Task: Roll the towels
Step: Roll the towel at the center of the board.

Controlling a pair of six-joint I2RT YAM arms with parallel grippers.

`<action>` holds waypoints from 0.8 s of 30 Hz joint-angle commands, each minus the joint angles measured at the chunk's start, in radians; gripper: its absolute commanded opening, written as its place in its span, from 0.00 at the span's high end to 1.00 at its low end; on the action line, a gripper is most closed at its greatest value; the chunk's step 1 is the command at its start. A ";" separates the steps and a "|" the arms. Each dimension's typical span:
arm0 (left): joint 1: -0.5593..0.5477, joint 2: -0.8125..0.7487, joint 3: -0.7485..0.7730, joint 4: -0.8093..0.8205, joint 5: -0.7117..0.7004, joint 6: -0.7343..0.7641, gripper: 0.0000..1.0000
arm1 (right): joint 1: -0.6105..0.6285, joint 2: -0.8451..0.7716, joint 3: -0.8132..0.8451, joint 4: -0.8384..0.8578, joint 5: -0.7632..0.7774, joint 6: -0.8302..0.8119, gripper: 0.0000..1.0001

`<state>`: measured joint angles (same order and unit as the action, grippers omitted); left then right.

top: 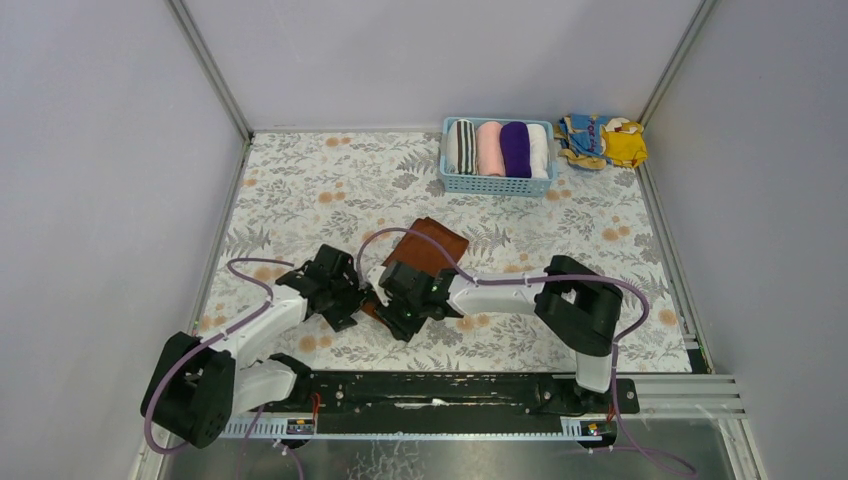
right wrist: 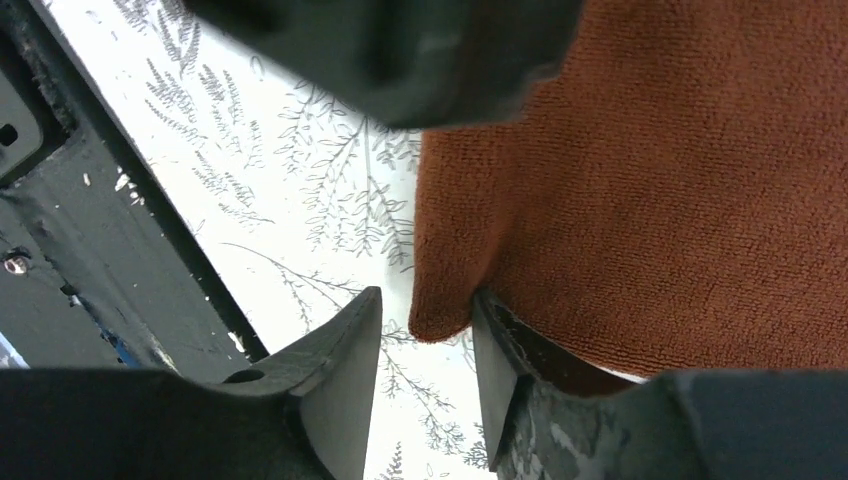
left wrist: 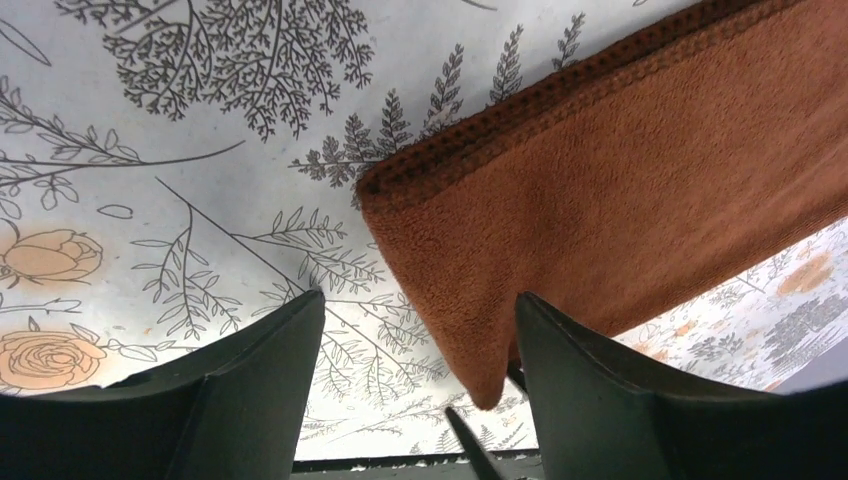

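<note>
The rust-brown towel (top: 432, 245) lies folded flat on the floral table, its near-left corner lifted between both grippers. In the left wrist view that towel (left wrist: 620, 190) hangs with its corner tip beside the right finger (left wrist: 600, 400); my left gripper (left wrist: 420, 300) is open. My right gripper (right wrist: 428, 295) is open too, with the brown towel's corner (right wrist: 450, 300) between its fingers, resting against the right one and apart from the left one. From above, the left gripper (top: 352, 300) and right gripper (top: 395, 305) stand close together. The purple towel (top: 515, 150) sits rolled in the basket.
A light-blue basket (top: 497, 185) at the back holds rolled striped, pink, purple and white towels. A yellow-and-blue patterned cloth (top: 603, 140) lies at the back right. The black base rail (top: 430, 390) runs along the near edge. The left gripper's body (right wrist: 400, 50) looms close above the right one.
</note>
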<state>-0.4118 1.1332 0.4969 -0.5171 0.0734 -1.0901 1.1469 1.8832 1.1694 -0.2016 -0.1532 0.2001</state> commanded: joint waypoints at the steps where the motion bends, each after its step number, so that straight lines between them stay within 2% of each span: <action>1: -0.004 0.024 -0.006 0.050 -0.070 -0.023 0.34 | 0.043 -0.051 -0.010 -0.005 0.050 -0.034 0.53; 4: -0.002 0.048 -0.012 0.040 -0.101 -0.014 0.39 | 0.044 -0.086 -0.022 0.030 0.059 -0.044 0.48; 11: -0.002 0.085 -0.016 0.039 -0.136 0.008 0.50 | 0.051 -0.082 -0.006 0.075 0.075 -0.071 0.47; 24: -0.003 0.165 0.027 0.022 -0.142 0.042 0.54 | 0.063 0.020 -0.033 0.042 0.121 -0.098 0.48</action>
<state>-0.4126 1.2461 0.5461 -0.4805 0.0177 -1.0794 1.1950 1.8809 1.1492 -0.1368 -0.0608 0.1165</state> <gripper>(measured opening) 0.469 0.533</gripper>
